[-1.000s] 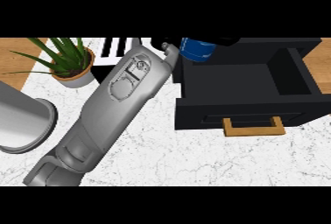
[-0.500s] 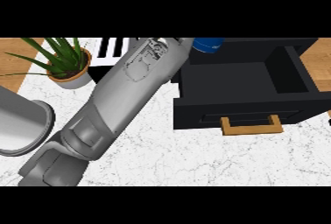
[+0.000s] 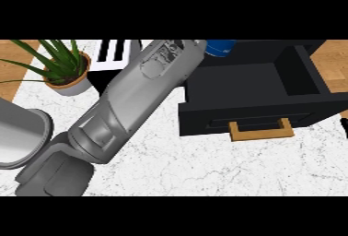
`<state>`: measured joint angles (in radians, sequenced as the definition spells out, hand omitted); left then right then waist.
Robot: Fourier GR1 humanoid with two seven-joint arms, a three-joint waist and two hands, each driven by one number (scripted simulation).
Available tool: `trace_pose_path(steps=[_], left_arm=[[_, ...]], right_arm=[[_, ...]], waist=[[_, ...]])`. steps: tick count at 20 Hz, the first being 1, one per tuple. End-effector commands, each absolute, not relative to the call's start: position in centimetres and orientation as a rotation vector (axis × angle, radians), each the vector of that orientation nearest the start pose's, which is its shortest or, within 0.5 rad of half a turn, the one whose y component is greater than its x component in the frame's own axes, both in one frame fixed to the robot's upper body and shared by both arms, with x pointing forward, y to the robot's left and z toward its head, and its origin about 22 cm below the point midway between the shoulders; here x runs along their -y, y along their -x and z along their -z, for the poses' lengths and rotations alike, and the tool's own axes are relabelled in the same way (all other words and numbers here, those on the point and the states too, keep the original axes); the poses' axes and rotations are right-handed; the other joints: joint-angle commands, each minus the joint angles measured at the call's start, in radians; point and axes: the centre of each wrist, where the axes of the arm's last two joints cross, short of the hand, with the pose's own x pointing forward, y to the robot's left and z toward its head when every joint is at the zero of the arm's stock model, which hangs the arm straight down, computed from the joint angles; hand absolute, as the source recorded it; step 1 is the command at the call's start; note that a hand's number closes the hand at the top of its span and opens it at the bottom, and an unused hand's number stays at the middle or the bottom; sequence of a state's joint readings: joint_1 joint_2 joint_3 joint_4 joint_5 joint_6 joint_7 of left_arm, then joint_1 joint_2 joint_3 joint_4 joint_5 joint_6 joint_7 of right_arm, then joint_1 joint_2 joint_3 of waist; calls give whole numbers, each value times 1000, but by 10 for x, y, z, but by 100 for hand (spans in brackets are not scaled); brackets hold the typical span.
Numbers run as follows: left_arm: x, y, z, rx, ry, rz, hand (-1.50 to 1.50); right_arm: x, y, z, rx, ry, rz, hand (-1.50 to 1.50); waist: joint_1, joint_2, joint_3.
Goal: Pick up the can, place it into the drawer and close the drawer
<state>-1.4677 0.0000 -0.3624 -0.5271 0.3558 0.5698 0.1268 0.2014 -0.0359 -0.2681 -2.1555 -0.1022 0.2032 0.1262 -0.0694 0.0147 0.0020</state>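
Observation:
My left forearm [image 3: 136,101] runs from the lower left up to the view's top centre. Its hand [image 3: 202,44] is almost wholly hidden behind the wrist at the picture's upper edge. The blue can [image 3: 221,46] sticks out just right of the wrist, held above the back left corner of the open black drawer [image 3: 252,78]. Only the can's lower part shows. The drawer is pulled out towards me, with a wooden handle [image 3: 262,130] on its front. Only a black tip of my right hand shows, at the right edge.
A potted green plant [image 3: 65,69] stands at the left rear. A grey round bin [image 3: 17,138] sits at the left edge. A black-and-white striped object [image 3: 115,53] lies behind the forearm. Wooden floor shows past the counter's right end.
My left arm has swung right and away from me, carrying the can from beside the drawer's left wall to above its back corner.

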Motion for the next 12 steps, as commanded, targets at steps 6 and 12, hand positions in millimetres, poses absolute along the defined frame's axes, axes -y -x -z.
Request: trace_pose_path(steps=[6, 12], left_arm=[[15, -429, -206, 1776, -192, 249, 150], [17, -425, -190, 1770, -249, 275, 150]], right_arm=[[300, -174, -106, 1853, 152, -17, -150], [297, -178, -110, 1874, 148, -16, -150]], waist=[[-24, 9, 1], [-47, 11, 1]])
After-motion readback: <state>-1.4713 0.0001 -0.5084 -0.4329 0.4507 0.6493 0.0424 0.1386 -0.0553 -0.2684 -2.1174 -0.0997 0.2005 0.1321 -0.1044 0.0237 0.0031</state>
